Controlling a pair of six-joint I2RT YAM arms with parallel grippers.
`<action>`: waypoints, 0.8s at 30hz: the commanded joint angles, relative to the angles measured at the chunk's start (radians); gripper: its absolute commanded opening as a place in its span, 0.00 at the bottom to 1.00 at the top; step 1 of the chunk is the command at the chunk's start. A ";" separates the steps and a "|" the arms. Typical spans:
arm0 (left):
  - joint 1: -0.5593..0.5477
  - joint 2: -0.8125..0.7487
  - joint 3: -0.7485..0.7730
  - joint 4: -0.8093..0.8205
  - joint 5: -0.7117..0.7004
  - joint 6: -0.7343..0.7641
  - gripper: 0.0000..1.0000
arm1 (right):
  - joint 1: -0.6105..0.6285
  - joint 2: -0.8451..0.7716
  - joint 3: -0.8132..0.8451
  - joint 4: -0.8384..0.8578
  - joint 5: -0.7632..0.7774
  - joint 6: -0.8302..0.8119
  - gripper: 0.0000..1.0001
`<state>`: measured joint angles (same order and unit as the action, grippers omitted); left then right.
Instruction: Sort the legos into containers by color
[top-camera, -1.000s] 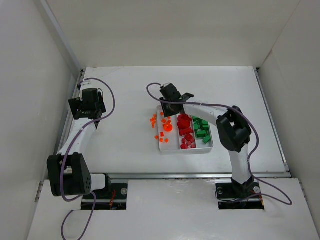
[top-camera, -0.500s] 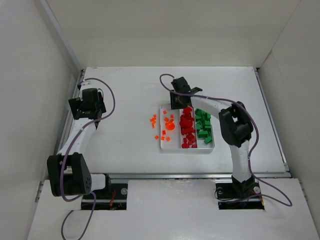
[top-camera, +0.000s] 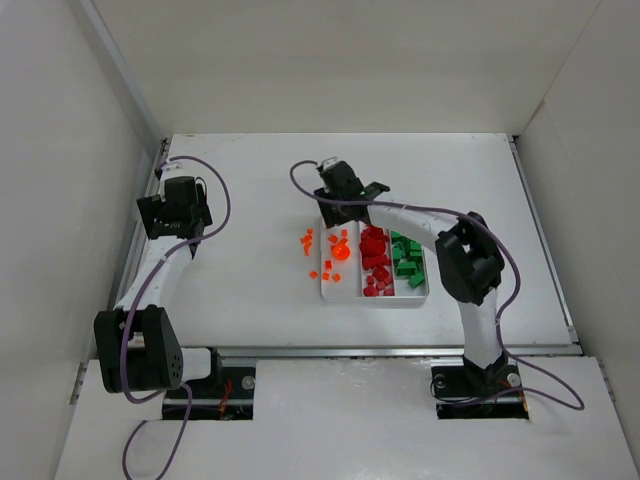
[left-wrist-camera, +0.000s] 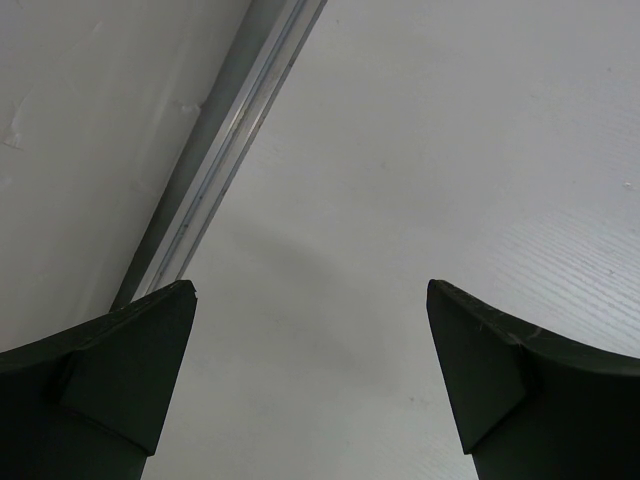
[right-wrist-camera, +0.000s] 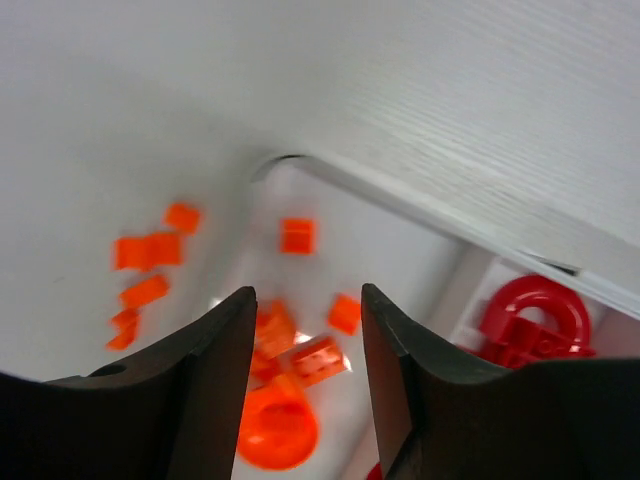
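Right gripper (right-wrist-camera: 305, 292), jaws parted and empty, hangs over the far-left corner of the tray (top-camera: 336, 292). Orange, red and green legos (top-camera: 374, 262) fill its three compartments; stray orange bricks (top-camera: 308, 241) lie just left of it. Left gripper (left-wrist-camera: 310, 286) gapes empty, well left of the tray.

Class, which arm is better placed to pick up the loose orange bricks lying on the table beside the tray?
Right: the right gripper hangs open over the tray's far-left corner, beside the loose orange bricks; the left gripper is away by the table's left edge.
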<state>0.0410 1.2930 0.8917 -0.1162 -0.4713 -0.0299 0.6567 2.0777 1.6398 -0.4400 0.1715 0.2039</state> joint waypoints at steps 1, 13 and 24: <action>0.003 -0.015 -0.008 0.024 -0.001 0.005 1.00 | 0.115 -0.116 0.054 0.067 0.031 -0.118 0.52; 0.013 0.040 0.053 0.000 -0.021 -0.007 1.00 | 0.251 0.033 0.150 -0.098 0.077 -0.015 0.52; 0.022 0.031 0.044 -0.011 -0.023 -0.016 1.00 | 0.251 0.169 0.212 -0.140 0.033 -0.011 0.51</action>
<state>0.0486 1.3548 0.9001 -0.1329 -0.4793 -0.0319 0.9089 2.2524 1.7950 -0.5613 0.2058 0.1802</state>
